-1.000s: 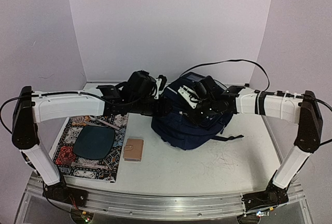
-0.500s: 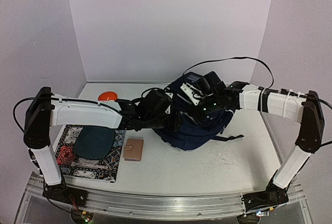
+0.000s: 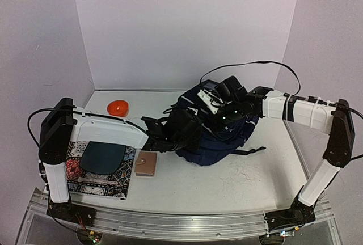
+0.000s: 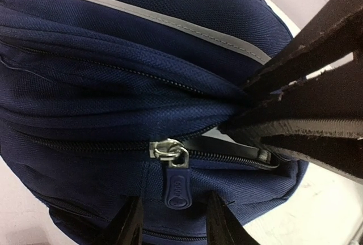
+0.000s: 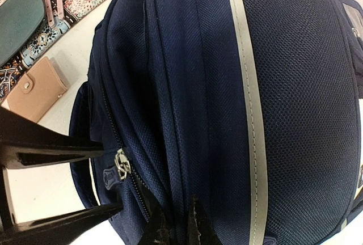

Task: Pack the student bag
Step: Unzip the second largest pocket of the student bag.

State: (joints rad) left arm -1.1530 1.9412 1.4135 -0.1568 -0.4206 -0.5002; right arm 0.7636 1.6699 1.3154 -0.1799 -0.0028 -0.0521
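The left gripper stands part-open, its fingers straddling the zip pull, probably to drag it. The right gripper pinches a fabric fold, steadying the student bag at the table's far middle. A second ago the left gripper sat farther back. Now it is at the bag's near-left side, uncovering an orange disc.

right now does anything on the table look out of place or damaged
Nothing stands out: the large navy-blue fabric backpack shows no tear, and the flat tan wallet lies neatly beside the patterned mat. Nothing is spilled.
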